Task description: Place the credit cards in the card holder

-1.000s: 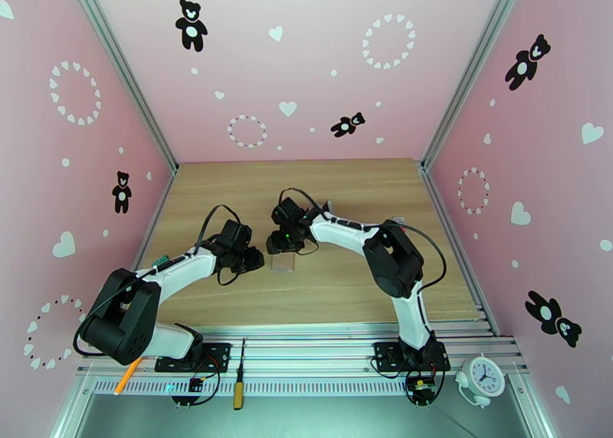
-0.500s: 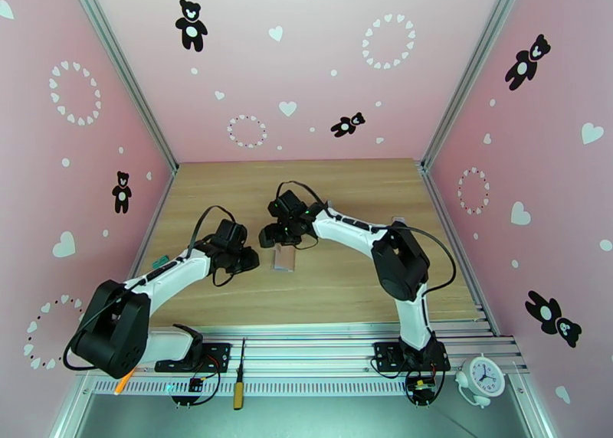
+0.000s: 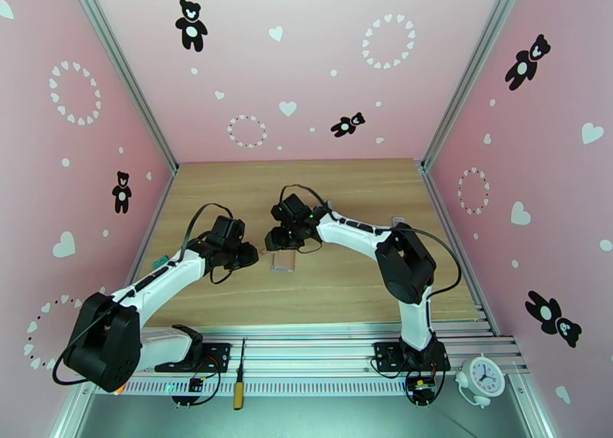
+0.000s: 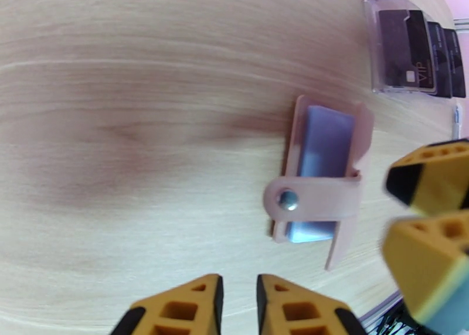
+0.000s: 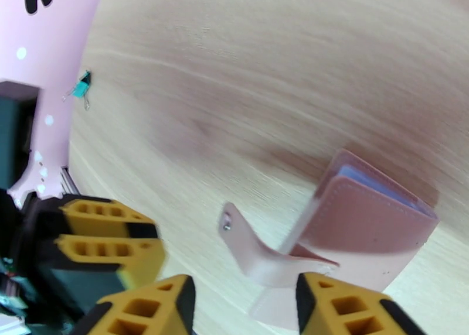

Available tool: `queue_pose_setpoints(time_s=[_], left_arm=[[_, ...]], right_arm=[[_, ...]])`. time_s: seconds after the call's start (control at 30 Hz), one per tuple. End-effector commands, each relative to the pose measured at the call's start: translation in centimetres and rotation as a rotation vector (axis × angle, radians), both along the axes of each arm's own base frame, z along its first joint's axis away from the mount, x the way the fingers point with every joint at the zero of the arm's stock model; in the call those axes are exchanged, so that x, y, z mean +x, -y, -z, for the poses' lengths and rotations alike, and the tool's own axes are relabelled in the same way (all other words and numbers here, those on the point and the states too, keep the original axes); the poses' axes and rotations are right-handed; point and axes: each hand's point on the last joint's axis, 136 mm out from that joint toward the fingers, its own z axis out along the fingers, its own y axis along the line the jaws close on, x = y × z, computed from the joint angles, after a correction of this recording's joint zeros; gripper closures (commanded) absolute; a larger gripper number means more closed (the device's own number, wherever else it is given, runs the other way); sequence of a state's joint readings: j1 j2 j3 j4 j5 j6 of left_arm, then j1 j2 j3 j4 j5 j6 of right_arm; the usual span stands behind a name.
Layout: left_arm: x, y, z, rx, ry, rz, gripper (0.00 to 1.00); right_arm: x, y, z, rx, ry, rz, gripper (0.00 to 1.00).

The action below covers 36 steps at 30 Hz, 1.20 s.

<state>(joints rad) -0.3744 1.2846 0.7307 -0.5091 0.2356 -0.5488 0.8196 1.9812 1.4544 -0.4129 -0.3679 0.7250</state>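
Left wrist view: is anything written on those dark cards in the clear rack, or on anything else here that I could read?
"VIP": on the front dark card in the clear rack.
On the clock: numerals too small to read.
On the card holder: no lettering shows.

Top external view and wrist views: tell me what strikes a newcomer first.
A small tan-pink leather-like card holder lies mid-table, its undone snap tab beyond the right arm's open jaws. At the left wrist view's upper right, a clear plastic rack holds dark cards.
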Motion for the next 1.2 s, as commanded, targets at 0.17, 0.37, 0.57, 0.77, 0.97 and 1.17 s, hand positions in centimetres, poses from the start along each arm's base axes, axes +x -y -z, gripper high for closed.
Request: queue_pose_setpoints(time_s=[0.17, 0.37, 0.57, 0.77, 0.97, 1.17], left_arm=[[1.1, 1.5, -2.0, -0.082, 0.048, 0.04, 0.74], [1.8, 2.9, -2.1, -0.11, 0.048, 0.064, 0.74], [2.3, 4.5, -1.4, -0.124, 0.037, 0.097, 0.74], [2.7, 6.8, -1.5, -0.148, 0.045, 0.142, 0.74], [3.0, 7.9, 0.0, -0.139, 0.025, 0.161, 0.73], [3.2, 8.3, 1.6, -0.136, 0.0, 0.164, 0.73]], right_arm=[[0.1, 0.1, 0.9, 0.007, -0.003, 0.012, 0.76], [0.3, 0.4, 3.0, -0.025, -0.03, 0.023, 0.83], [0.7, 1.4, 4.7, -0.048, -0.052, 0.048, 0.85], [1.0, 1.7, 5.8, -0.055, -0.07, 0.057, 0.85], [1.0, 1.8, 6.6, -0.063, -0.085, 0.057, 0.86], [0.9, 2.2, 6.8, -0.072, -0.09, 0.06, 0.86]])
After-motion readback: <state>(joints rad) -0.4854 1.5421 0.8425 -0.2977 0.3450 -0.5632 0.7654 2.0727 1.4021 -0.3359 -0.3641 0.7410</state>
